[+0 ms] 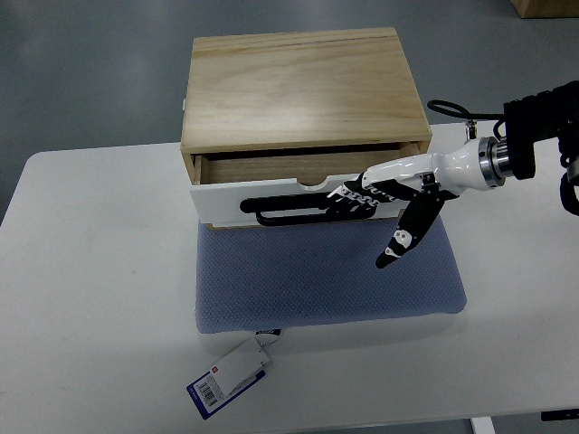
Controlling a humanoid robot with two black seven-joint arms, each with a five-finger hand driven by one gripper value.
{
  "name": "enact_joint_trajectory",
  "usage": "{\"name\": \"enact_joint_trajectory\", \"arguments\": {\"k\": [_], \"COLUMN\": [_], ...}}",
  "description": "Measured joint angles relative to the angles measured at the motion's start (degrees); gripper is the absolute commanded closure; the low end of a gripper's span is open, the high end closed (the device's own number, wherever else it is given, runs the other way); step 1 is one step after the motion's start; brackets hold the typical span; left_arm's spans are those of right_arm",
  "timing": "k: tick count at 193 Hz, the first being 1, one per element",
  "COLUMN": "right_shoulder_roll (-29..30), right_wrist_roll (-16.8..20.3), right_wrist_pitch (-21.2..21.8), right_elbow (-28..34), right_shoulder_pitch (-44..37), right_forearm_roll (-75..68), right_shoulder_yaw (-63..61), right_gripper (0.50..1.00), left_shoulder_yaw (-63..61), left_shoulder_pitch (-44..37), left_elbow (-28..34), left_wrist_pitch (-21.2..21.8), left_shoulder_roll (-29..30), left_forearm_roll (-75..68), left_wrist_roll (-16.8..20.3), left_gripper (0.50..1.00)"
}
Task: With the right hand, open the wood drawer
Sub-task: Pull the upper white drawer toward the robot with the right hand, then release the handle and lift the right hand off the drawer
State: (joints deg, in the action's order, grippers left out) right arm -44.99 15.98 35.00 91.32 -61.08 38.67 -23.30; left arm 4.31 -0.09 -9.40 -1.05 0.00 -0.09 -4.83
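A light wood drawer box (298, 86) stands at the back of a white table (90, 298), on the far edge of a blue-grey mat (326, 280). Its drawer, with a white front (226, 201) and a black handle (285, 214), is pulled out a little, showing a gap behind the front. My right hand (366, 203) comes in from the right. Its fingers (348, 197) are hooked around the right end of the black handle. Its thumb (403, 237) points down and away from the drawer. The left hand is out of view.
A white and blue tag (228, 377) lies at the mat's front left corner. A black cable (461, 113) loops above my right wrist. A corner of a cardboard box (547, 7) shows at the top right on the grey floor.
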Motion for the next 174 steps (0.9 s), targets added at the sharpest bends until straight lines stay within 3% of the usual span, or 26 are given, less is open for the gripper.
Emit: {"name": "enact_joint_trajectory", "arguments": {"k": [123, 174], "right_shoulder_roll": [-0.44, -3.67], "right_wrist_roll": [0.08, 0.14], "right_wrist_pitch": [0.01, 0.00], "right_elbow": [-0.25, -0.47], "right_shoulder_pitch": [-1.89, -6.35], "right_forearm_roll": [-1.84, -8.03], "right_shoulder_yaw": [-1.13, -1.48], "right_gripper": [0.554, 0.554], "left_shoulder_yaw": [0.00, 0.00], "left_shoulder_pitch": [0.00, 0.00], "left_elbow": [0.00, 0.01], "left_wrist_pitch": [0.00, 0.00], "left_shoulder_roll": [0.00, 0.00], "left_forearm_roll": [0.00, 0.00], "left_wrist_roll": [0.00, 0.00], "left_gripper": [0.500, 0.500]}}
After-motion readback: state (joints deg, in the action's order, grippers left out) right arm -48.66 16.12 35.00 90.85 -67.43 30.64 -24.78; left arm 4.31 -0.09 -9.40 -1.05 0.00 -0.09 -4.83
